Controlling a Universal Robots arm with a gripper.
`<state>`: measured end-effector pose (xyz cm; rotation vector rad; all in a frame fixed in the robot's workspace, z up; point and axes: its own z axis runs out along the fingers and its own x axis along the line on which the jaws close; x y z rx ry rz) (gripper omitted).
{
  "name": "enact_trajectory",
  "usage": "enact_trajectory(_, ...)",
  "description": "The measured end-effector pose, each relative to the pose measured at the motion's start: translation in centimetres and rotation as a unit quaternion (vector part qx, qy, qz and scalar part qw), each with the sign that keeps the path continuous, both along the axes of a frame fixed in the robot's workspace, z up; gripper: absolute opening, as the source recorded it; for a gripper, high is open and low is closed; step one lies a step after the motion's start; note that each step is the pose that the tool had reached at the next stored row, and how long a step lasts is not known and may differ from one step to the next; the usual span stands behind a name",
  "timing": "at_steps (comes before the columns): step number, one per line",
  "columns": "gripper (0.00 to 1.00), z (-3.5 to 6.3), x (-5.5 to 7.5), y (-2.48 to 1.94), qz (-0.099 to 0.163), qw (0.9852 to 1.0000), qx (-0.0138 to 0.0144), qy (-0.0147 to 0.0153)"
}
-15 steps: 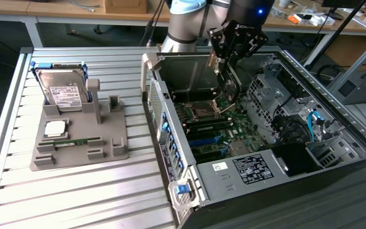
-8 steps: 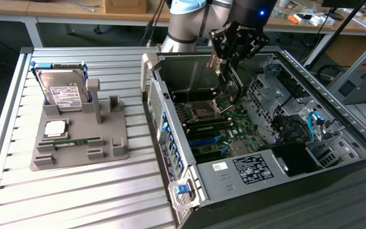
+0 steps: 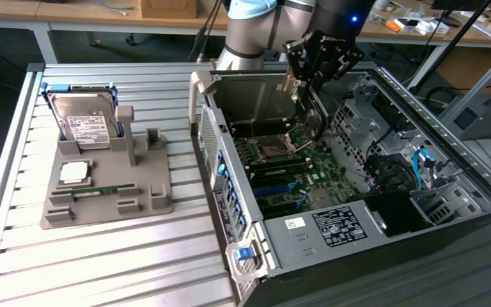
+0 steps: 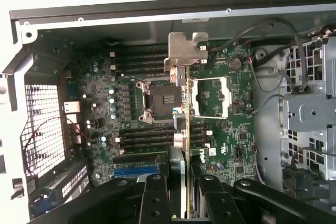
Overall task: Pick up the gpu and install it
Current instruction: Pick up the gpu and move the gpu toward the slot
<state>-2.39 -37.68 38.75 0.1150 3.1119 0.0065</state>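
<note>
The arm (image 3: 258, 32) comes in from twelve o'clock of the exterior view. Its wrist is bent so the gripper (image 3: 307, 86) points down toward six o'clock, both black fingers (image 4: 156, 200) clamped on the gpu (image 4: 185, 56), which stands edge-on.

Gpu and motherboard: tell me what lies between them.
Nothing that shows. In the exterior view the gpu, clamped in the gripper, hangs over the motherboard with only bare space beneath it.

The gripper (image 3: 307, 82) holds the gpu (image 3: 314, 120) upright inside the open computer case (image 3: 218, 148)
</note>
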Motion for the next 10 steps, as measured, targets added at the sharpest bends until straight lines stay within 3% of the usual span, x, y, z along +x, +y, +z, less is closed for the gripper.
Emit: enact_trajectory(10, 0.27, -0.25, 0.41, -0.44, 0.000, 1.0000, -0.0020, 0.0000)
